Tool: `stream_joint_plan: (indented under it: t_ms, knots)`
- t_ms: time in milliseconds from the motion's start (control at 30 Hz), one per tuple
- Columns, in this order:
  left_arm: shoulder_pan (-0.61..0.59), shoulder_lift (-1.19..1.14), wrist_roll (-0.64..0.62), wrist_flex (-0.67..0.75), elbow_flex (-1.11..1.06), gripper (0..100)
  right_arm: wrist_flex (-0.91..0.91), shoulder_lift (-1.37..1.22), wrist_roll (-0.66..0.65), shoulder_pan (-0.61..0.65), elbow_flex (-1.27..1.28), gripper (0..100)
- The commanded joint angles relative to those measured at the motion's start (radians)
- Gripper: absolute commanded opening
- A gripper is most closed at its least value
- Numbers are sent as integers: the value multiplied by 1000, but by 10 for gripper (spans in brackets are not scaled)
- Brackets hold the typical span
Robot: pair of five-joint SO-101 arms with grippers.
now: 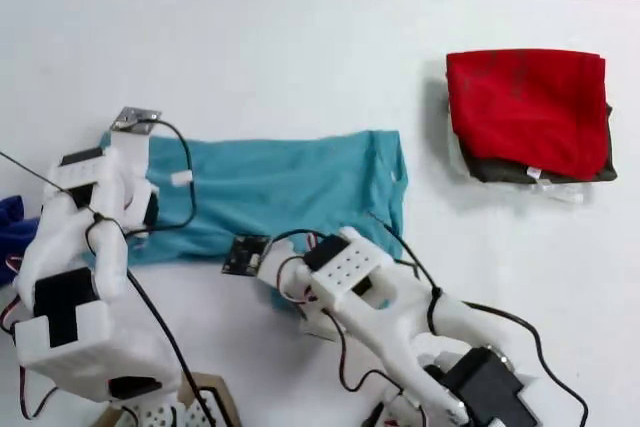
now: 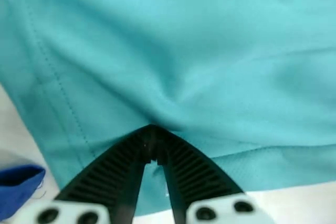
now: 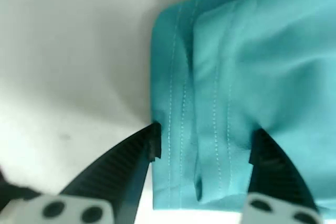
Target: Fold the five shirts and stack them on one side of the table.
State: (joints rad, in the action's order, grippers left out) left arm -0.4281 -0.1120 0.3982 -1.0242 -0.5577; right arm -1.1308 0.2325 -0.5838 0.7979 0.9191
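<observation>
Two arms work at one white counter (image 1: 280,47). Five pieces of cloth can be counted in the high view, though not all can be confirmed as shirts.

One teal shirt (image 1: 290,187) lies spread as a long band across the centre-left of the frame. In the upper right sits one stack:
- a folded red shirt (image 1: 525,107) on top;
- a dark shirt (image 1: 590,169) under it, showing along the right and lower sides;
- a thin white layer (image 1: 565,190) at the bottom, too little of it visible to tell what it is.

One piece of blue cloth (image 1: 10,222) pokes in at the left edge of the frame, just beside the teal shirt's left end.

The left gripper (image 2: 152,145) is at the left end of the teal shirt. Its jaws are closed together on a pinch of the teal fabric, and the cloth puckers into creases where they meet.

The right gripper (image 3: 206,137) is at the lower edge of the teal shirt, near the middle of the frame. Its jaws are spread wide and hold nothing. The folded, double-stitched hem of the teal shirt lies between them, with one fingertip at the cloth's edge next to bare counter and the other over the fabric.
</observation>
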Motion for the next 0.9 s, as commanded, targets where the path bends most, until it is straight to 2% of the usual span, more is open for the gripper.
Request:
stream_joint_plan:
  t_ms: [0, 500, 867]
  knots:
    - [-8, 8, 8, 25, -2, 26, -88, 30, 5, 4, -63, 272]
    - [-8, 8, 8, 25, -2, 26, -81, 47, 6, 5, -26, 272]
    - [-9, 8, 8, 25, -2, 26, 104, 45, 75, 82, 112, 269]
